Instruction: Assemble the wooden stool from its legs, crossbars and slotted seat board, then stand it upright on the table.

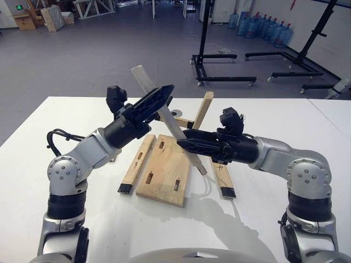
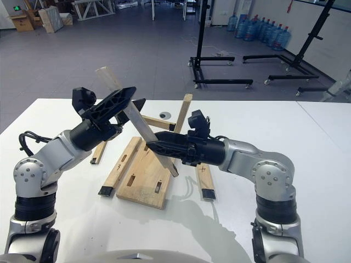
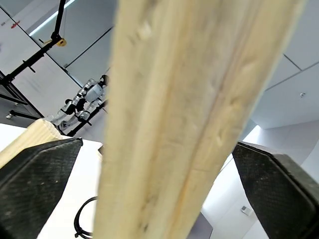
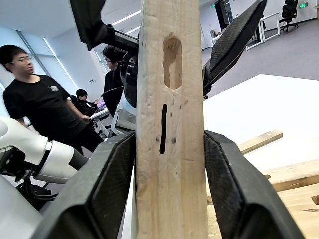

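Beyond the white worktop (image 1: 307,118) we see a grey hall floor with black wheeled stands (image 1: 222,68), a cluster of blue water bottles (image 1: 263,24) and wooden crates (image 1: 52,16); on the worktop the stool is in pieces.

Raised over the middle, a long pale wooden leg (image 1: 173,127) slants from high on the left down towards the right; the right gripper (image 1: 182,139) is closed on its lower half, black fingers (image 4: 114,189) pressed to both sides near an oblong slot and a black pen stroke; the left gripper (image 1: 169,94) sits around the same leg higher up, and it is open, not clamping.

Beneath them lies the flat pale wooden seat board with oblong slots (image 1: 164,175); the held leg and the right gripper hide its far right corner from us.

A second wooden leg with a black foot (image 1: 136,164) lies along the board's left edge; a third black-footed leg (image 1: 222,176) lies just right of the board, its far end behind the right gripper; a slim wooden bar (image 1: 204,109) points up behind the grippers; a short wooden crossbar (image 2: 162,124) beside it is crossed by the held leg; one more black-tipped wooden piece (image 2: 99,152) is mostly under the left arm; a small round grey disc (image 2: 164,115) rests on the worktop farther back.
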`<action>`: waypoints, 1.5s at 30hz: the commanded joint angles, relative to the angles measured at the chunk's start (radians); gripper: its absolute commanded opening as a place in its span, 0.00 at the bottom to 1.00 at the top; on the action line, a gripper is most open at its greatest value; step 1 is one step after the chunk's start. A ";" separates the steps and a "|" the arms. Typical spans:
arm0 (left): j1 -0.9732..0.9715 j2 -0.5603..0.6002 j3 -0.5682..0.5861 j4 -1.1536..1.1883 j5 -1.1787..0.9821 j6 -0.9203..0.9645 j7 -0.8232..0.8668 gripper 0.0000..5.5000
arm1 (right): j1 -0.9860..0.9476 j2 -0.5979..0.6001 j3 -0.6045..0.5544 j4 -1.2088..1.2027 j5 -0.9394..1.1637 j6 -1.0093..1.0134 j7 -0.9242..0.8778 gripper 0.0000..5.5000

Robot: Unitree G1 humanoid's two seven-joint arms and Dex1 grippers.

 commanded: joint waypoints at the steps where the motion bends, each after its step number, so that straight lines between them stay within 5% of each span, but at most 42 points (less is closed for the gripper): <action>1: 0.003 -0.008 -0.011 -0.012 -0.011 -0.005 0.023 0.93 | -0.018 0.005 0.014 -0.005 0.018 -0.021 -0.022 0.38; 19: 0.022 0.003 0.002 -0.005 -0.080 -0.008 0.060 0.46 | -0.007 -0.011 0.036 0.000 0.028 -0.047 -0.028 0.38; 26: 0.039 0.017 0.005 -0.001 -0.035 -0.012 0.056 0.44 | -0.011 -0.004 0.054 0.008 0.008 -0.068 -0.030 0.38; 32: 0.042 0.018 0.013 0.021 0.084 -0.016 0.012 0.37 | 0.019 -0.038 0.099 -0.019 -0.052 -0.092 0.010 0.59; 40: 0.059 0.082 0.080 0.053 0.310 -0.036 -0.114 0.37 | -0.035 -0.240 -0.072 0.073 -0.083 -0.129 0.141 0.84; 45: 0.059 0.158 0.096 -0.003 0.568 -0.105 -0.227 0.37 | 0.085 -0.366 -0.027 -0.040 -0.132 -0.158 0.328 0.85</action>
